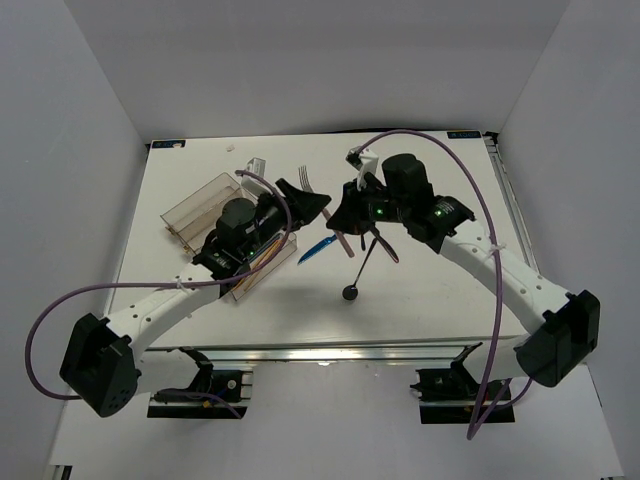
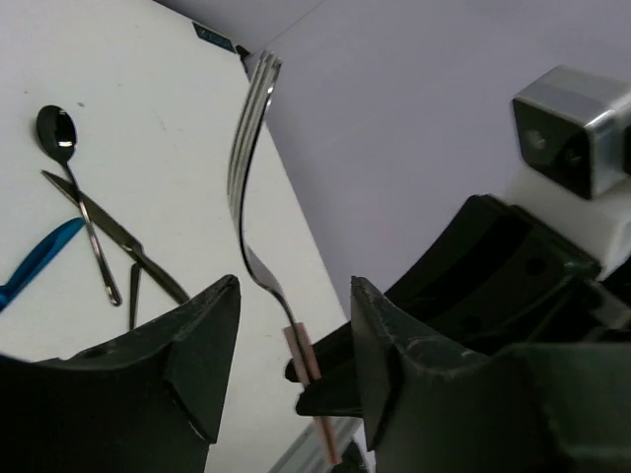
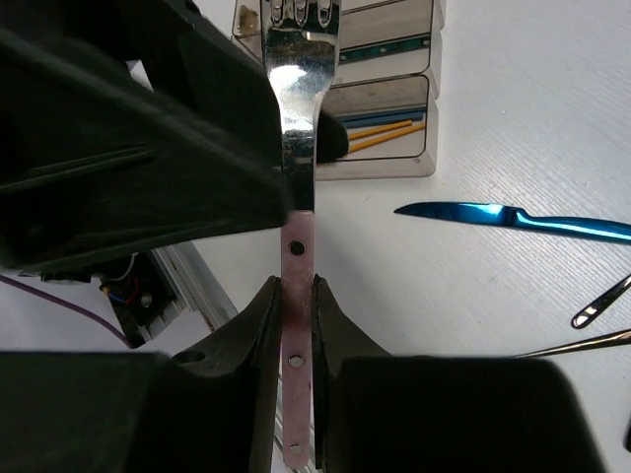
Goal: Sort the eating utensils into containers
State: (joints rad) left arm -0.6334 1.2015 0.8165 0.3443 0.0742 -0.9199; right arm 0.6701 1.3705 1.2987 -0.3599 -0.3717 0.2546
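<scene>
Clear plastic organiser tray (image 1: 192, 208) sits at the left of the table, beside the left arm, and thin orange sticks (image 3: 380, 136) lie in one of its long compartments. That placement probably explains the meeting in mid-table: the tray is on the left arm's side, so a piece picked up on the right looks set to be passed across.

Next comes the left gripper (image 2: 296, 294). Its jaws stand wide apart, one on each side of the silver fork with a pink handle (image 2: 246, 168), and neither pad appears to touch it yet. It holds nothing.

The fork is raised off the table, tines pointing away toward the far edge. The right gripper (image 3: 296, 292) is clamped on the pink handle, fingers pressed flat against both sides low on the shaft, which leaves the silver neck free for the other hand.

Further right and nearer, a blue knife (image 1: 318, 248) and a black spoon (image 1: 352, 291) lie loose on the white table, waiting to be sorted.
</scene>
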